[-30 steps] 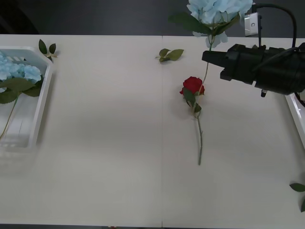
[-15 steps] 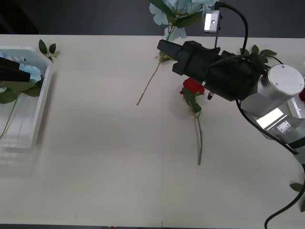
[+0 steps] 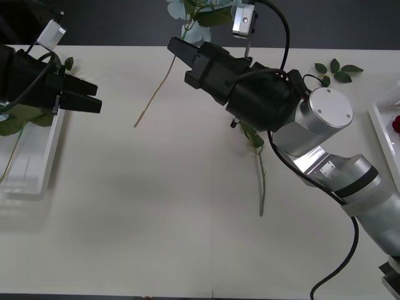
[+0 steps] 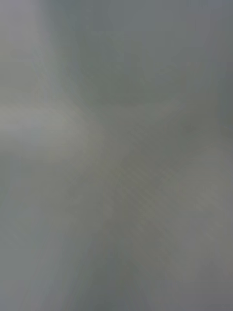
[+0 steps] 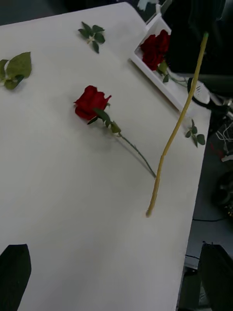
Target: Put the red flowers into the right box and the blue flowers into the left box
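The right gripper (image 3: pixel 178 50) jaws pinch a blue flower (image 3: pixel 187 12) whose long stem could slip while the spread left gripper (image 3: pixel 94 97) moves in.

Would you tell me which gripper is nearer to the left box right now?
Left. The left gripper hovers right beside the left box; the right gripper, holding a blue flower, is farther toward mid-table.
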Robot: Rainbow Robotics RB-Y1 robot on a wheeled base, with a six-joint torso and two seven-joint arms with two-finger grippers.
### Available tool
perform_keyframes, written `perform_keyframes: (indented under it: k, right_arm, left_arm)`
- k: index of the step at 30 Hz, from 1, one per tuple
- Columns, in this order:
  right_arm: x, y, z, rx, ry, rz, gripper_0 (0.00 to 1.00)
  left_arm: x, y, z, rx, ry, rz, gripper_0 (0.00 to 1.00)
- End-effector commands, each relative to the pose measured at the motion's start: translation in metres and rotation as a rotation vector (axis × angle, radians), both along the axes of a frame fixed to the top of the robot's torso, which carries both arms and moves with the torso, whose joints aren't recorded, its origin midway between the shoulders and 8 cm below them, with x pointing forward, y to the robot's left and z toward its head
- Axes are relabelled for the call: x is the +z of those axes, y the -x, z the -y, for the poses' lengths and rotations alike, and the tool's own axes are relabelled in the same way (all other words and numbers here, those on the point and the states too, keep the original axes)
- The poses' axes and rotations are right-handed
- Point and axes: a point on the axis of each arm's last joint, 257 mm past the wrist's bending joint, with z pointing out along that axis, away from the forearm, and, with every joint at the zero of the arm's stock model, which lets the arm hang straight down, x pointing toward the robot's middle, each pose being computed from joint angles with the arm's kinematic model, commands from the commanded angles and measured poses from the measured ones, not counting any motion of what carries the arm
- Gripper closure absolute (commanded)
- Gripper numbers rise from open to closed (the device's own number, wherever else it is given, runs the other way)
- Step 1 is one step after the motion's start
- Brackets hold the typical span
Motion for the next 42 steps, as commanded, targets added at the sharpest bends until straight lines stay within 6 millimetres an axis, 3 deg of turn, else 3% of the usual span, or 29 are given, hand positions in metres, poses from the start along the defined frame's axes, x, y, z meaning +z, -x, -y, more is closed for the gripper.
perform_keyframes:
  k: [1, 10, 12, 14, 15, 16, 36, 38, 41, 42]
  right_arm:
    - [0.038, 0.018, -0.017, 0.033, -0.051, 0.074, 1.0]
    - [0.039, 0.027, -0.03, 0.059, -0.063, 0.069, 1.0]
    - [0.037, 0.028, -0.032, 0.063, -0.061, 0.07, 1.0]
    - [0.036, 0.029, -0.032, 0.063, -0.057, 0.072, 1.0]
    - [0.036, 0.03, -0.034, 0.067, -0.057, 0.071, 1.0]
    - [0.036, 0.03, -0.034, 0.066, -0.056, 0.072, 1.0]
    - [0.032, 0.03, -0.031, 0.067, -0.037, 0.081, 0.99]
    - [0.03, 0.03, -0.031, 0.07, -0.03, 0.081, 0.55]
    - [0.03, 0.029, -0.03, 0.068, -0.027, 0.083, 0.24]
    - [0.03, 0.029, -0.03, 0.067, -0.026, 0.085, 0.21]
  left_arm:
    - [0.019, 0.005, 0.034, -0.119, 0.013, 0.086, 0.0]
    - [0.021, 0.017, 0.066, -0.199, 0.048, 0.075, 0.0]
    - [0.02, 0.019, 0.071, -0.21, 0.054, 0.068, 0.19]
    - [0.019, 0.02, 0.074, -0.216, 0.057, 0.064, 0.56]
    - [0.019, 0.02, 0.075, -0.217, 0.056, 0.063, 0.83]
    - [0.019, 0.021, 0.076, -0.219, 0.059, 0.063, 1.0]
    - [0.024, 0.023, 0.076, -0.225, 0.083, 0.064, 1.0]
    - [0.025, 0.023, 0.076, -0.224, 0.086, 0.066, 1.0]
    - [0.025, 0.023, 0.075, -0.222, 0.087, 0.064, 1.0]
    - [0.025, 0.022, 0.074, -0.221, 0.088, 0.065, 1.0]
